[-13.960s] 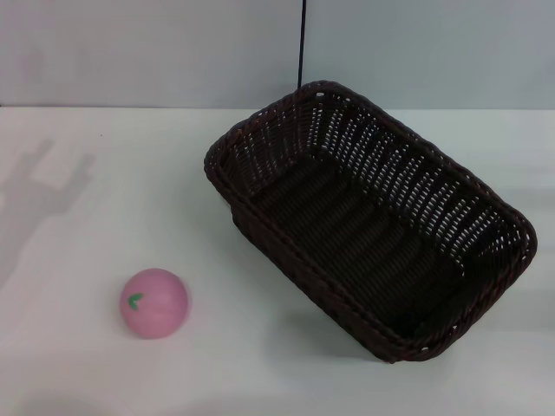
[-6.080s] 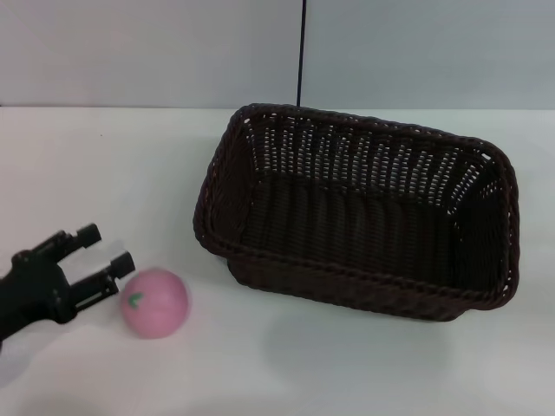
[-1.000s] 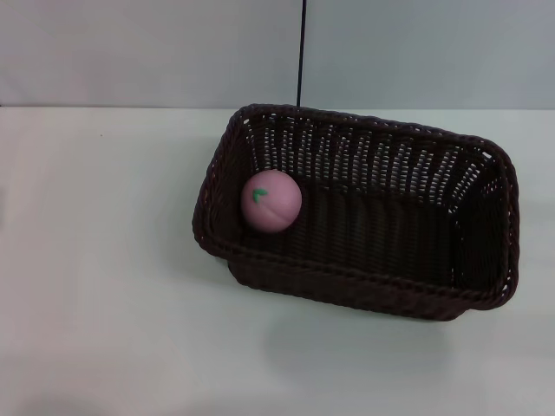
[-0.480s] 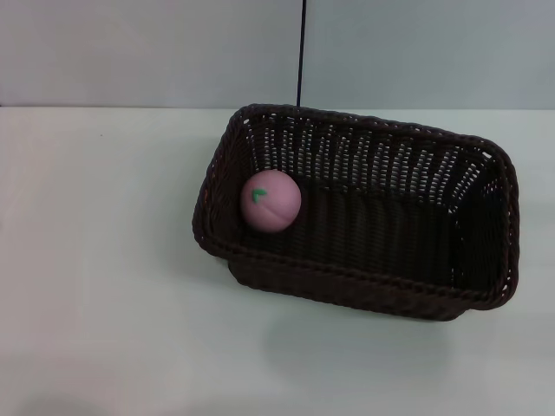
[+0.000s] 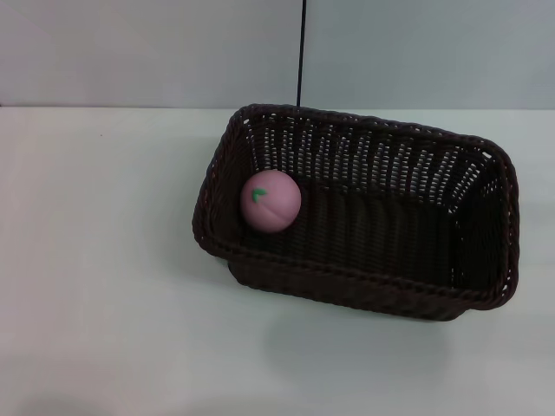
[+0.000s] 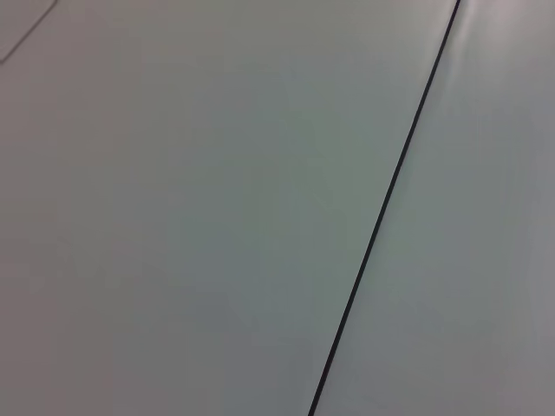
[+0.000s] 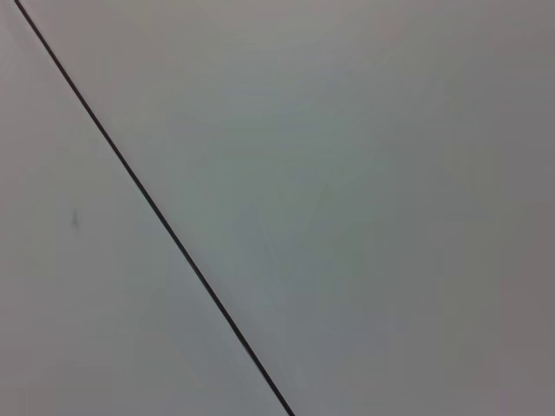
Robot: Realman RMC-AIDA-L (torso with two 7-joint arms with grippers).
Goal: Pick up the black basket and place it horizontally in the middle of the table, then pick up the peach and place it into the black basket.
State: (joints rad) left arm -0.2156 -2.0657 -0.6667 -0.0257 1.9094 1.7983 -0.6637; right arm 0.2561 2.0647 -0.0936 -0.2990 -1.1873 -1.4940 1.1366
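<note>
The black basket lies lengthwise across the white table, right of centre in the head view. The pink peach with its green leaf mark rests inside the basket at its left end, against the left wall. Neither gripper shows in the head view. Both wrist views show only a pale wall with a thin dark seam.
A grey wall runs behind the table, with a thin dark vertical line above the basket. Bare tabletop lies to the left of the basket and in front of it.
Over the last second nothing on the table has moved. Earlier the basket lay at an angle and the peach sat on the table at the left with the left gripper later beside it.
</note>
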